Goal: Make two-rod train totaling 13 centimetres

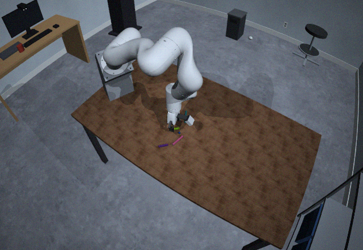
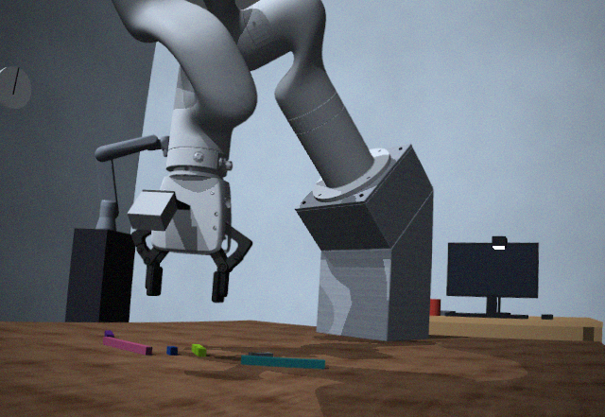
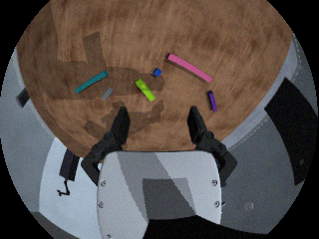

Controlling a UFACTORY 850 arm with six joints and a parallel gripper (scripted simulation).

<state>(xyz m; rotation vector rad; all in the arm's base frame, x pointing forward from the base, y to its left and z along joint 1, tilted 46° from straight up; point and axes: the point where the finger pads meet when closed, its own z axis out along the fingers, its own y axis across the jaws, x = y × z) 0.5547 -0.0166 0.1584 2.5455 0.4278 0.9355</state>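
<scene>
Several rods lie flat on the wooden table. A turquoise rod (image 3: 91, 82) lies at the left of the wrist view, with a small grey rod (image 3: 108, 94) just beside it. A lime rod (image 3: 146, 90) lies in the middle, a tiny blue rod (image 3: 158, 72) next to it, a long pink rod (image 3: 189, 68) to the right, and a purple rod (image 3: 211, 100) farther right. In the exterior view the turquoise rod (image 2: 283, 361), lime rod (image 2: 198, 350), blue rod (image 2: 171, 350) and pink rod (image 2: 127, 345) show in a row. My gripper (image 2: 186, 286) hangs open and empty well above the lime rod.
The arm's grey base block (image 2: 376, 275) stands on the table behind the rods. The table's near edge (image 1: 123, 156) runs a short way beyond the purple rod (image 1: 163, 145) and pink rod (image 1: 177, 140).
</scene>
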